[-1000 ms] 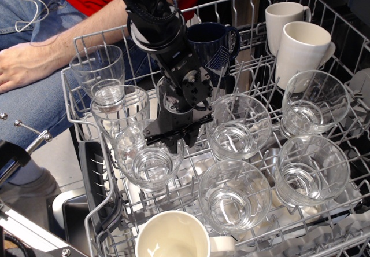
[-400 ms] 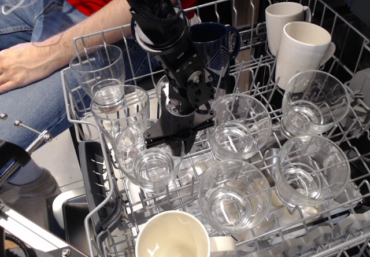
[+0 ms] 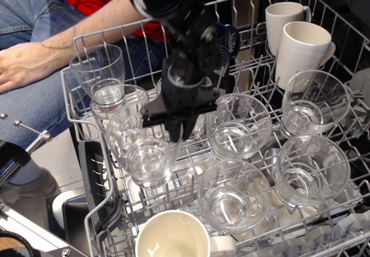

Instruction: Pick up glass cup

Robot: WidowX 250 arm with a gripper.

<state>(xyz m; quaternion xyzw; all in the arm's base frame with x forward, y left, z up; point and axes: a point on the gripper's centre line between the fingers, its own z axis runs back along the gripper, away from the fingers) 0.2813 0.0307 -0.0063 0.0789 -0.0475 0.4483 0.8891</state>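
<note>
My gripper (image 3: 173, 131) hangs from the black arm over the left middle of the wire dish rack (image 3: 75, 115). Its jaws are closed over the right rim of a clear glass cup (image 3: 141, 153). The cup hangs a little above its slot, tilted, with its mouth toward the camera. Several similar glass cups stand in the rack: two at the left (image 3: 97, 69) (image 3: 115, 102), two in the middle (image 3: 239, 125) (image 3: 234, 194), two at the right (image 3: 315, 102) (image 3: 312, 170).
Two white mugs (image 3: 300, 48) (image 3: 283, 13) stand at the back right and another (image 3: 172, 237) at the front. A dark blue mug (image 3: 226, 41) is partly hidden behind the arm. A person's forearm (image 3: 34, 60) rests beyond the rack's left side.
The gripper has risen and shifted slightly toward the camera, carrying the glass cup up out of its slot. The other cups and mugs have not moved.
</note>
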